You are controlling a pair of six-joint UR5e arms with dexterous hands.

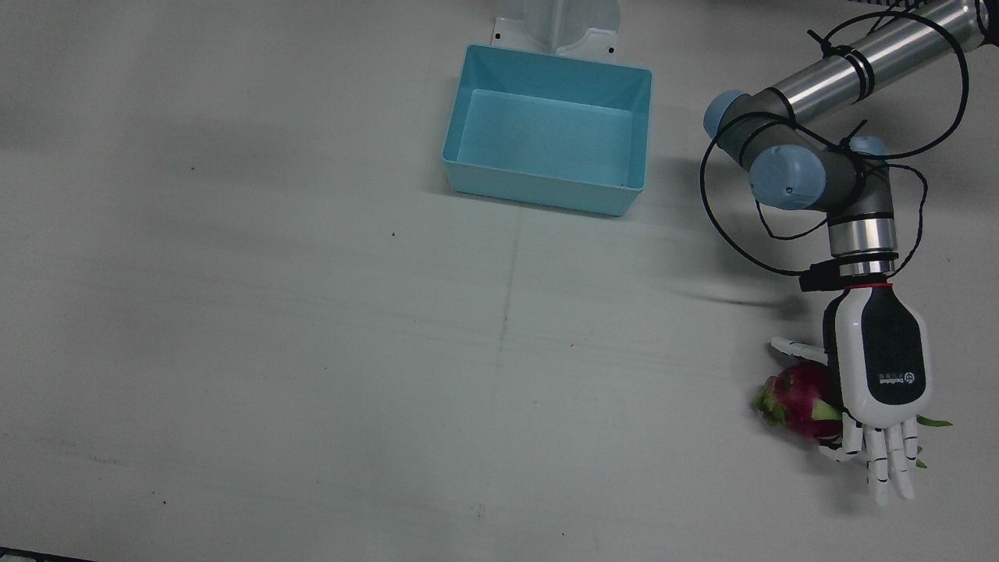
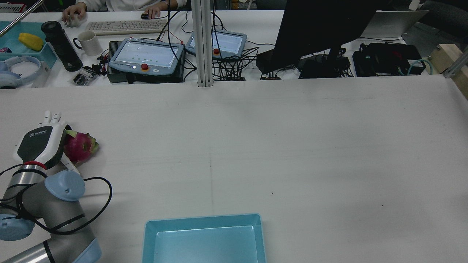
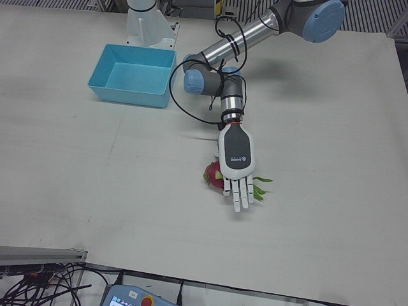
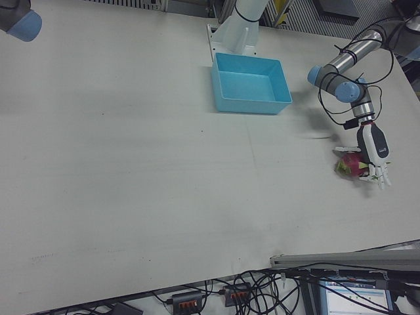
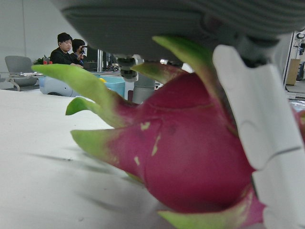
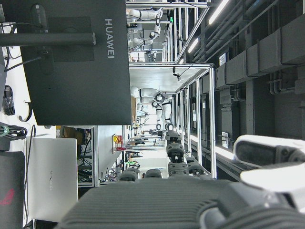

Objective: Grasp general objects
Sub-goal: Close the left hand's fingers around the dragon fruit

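Note:
A pink dragon fruit [image 1: 800, 398] with green scales lies on the white table near the robot's left side. My left hand [image 1: 886, 367] rests palm-down over it, covering its outer half. The fingers [image 1: 890, 460] reach straight past the fruit and the thumb sticks out on the near side, so the hand is open. The rear view shows the same hand [image 2: 40, 140] beside the fruit [image 2: 78, 147]. In the left hand view the fruit [image 5: 190, 157] fills the frame under the palm, with one finger [image 5: 252, 119] against it. My right hand [image 6: 181, 200] shows only in its own view, lifted, fingers extended, holding nothing.
A light blue bin [image 1: 538, 195] stands at the table's middle by the pedestal, well away from the fruit. Beyond the far edge in the rear view are pendants [image 2: 146, 54], a monitor [image 2: 321, 25] and a person's hands at a keyboard [image 2: 126, 25].

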